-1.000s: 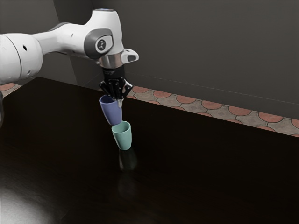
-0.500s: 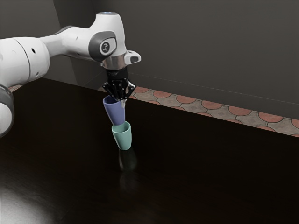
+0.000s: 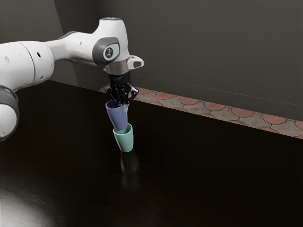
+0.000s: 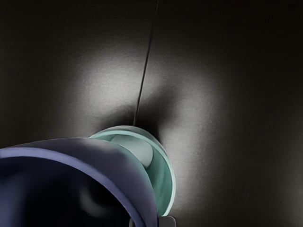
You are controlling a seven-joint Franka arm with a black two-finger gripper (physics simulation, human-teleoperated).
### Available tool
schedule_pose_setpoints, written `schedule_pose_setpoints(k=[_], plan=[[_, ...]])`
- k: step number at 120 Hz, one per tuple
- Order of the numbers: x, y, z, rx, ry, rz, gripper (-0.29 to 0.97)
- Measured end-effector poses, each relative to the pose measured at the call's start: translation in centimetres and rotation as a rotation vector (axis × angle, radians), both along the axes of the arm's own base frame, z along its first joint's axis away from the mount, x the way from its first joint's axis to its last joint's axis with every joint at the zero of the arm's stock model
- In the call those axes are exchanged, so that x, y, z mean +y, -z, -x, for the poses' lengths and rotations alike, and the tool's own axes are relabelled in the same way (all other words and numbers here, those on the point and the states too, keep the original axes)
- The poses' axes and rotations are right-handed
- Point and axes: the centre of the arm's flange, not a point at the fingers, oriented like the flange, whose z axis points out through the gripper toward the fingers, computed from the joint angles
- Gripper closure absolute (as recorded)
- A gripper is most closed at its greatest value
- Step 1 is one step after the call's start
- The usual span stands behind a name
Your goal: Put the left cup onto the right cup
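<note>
Blue-violet cup (image 3: pixel 118 117) hangs tilted from the gripper (image 3: pixel 122 100) (jaws clamped on its rim), its base at the mouth of the teal cup (image 3: pixel 124 138) below, its top leaning toward the exterior view's left.

Some plain indoor room, more home-ish than lab I'd say: dark grey walls (image 3: pixel 213 47), a floor (image 3: pixel 227 113) of terracotta fish-scale tiles with pale grout, and a big glossy dark table (image 3: pixel 213 179). A white robot arm (image 3: pixel 57 52) reaches over it.
</note>
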Motion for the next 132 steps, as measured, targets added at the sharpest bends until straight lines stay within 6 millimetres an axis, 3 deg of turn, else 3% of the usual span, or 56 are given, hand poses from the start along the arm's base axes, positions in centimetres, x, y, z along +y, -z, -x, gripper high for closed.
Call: schedule_pose_setpoints(k=[120, 132], plan=[[-0.9, 2.2, -0.1, 0.02, 0.003, 0.008, 0.79], [-1.0, 2.3, -0.1, 0.014, 0.004, 0.011, 0.58]])
